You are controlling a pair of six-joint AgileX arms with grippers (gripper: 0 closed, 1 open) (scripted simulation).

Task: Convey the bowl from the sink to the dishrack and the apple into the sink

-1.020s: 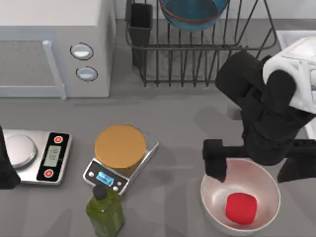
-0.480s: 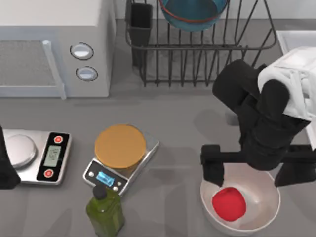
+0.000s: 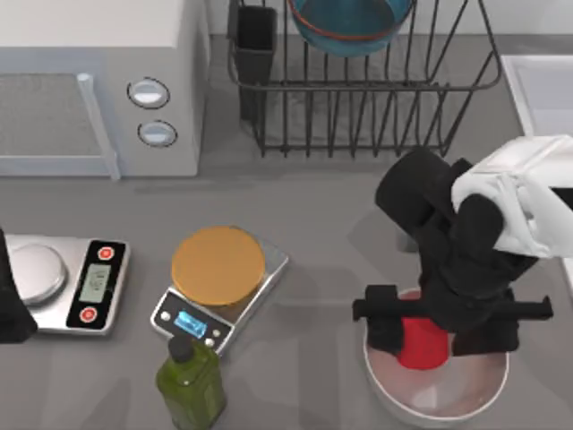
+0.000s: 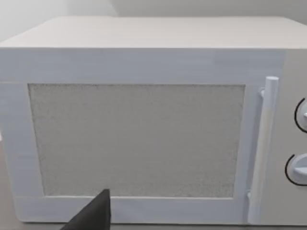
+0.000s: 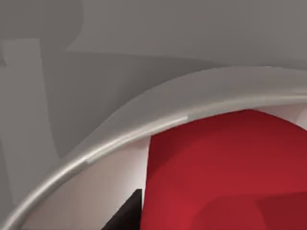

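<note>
My right hand point(image 3: 428, 333) is reaching down into the white bowl point(image 3: 394, 399) near the bench's front right corner. Its fingers are sitting apart, one on each side of the red apple point(image 3: 421, 345) inside. The blue bowl point(image 3: 349, 25) is resting in the dishrack point(image 3: 358, 107) at the back edge. The sink point(image 3: 537, 85) is lying at the right edge. My left hand point(image 3: 11, 313) is waiting at the left edge; I cannot tell how it is set.

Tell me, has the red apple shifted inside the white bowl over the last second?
Yes. The apple has moved toward the white bowl's rim on the dishrack side, and now sits between the right tool's fingers.
</note>
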